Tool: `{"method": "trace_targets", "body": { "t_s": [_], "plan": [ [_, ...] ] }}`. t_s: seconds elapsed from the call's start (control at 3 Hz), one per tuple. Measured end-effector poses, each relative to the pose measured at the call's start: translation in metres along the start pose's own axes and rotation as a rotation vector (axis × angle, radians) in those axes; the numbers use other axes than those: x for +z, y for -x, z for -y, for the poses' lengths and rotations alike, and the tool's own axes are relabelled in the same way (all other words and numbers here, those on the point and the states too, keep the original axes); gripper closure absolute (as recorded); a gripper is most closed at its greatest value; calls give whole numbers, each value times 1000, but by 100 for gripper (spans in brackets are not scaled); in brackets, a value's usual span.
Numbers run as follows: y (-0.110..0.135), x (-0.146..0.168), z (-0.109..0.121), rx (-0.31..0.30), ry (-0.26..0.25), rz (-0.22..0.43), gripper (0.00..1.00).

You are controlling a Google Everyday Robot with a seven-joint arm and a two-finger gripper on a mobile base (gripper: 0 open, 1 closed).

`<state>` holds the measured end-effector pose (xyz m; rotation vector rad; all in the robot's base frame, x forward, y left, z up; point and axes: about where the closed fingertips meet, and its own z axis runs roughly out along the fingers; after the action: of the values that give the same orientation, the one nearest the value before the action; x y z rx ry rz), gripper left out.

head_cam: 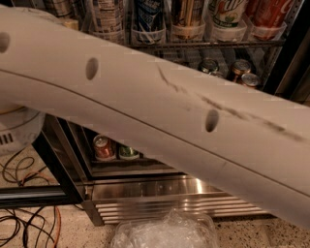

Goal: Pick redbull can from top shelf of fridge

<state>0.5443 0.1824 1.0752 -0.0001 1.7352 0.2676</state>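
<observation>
Fridge (169, 203) behind broad white arm (145, 106), gripper out of view.

The pale arm (160, 121) spans the frame, covering much of the fridge (145, 190); tall cans (186, 14) stand on its wire shelf (203, 43). The claw is out of view.

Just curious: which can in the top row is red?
The rightmost can, next to the green-and-white can; others are tan, blue or white. The gripper is out of view.
</observation>
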Motion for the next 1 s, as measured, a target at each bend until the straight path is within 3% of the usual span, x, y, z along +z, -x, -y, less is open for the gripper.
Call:
{"method": "trace_targets", "body": {
  "t_s": [1.0],
  "plan": [
    [-1, 37, 6, -18, -1, 12, 39]
  ]
}}
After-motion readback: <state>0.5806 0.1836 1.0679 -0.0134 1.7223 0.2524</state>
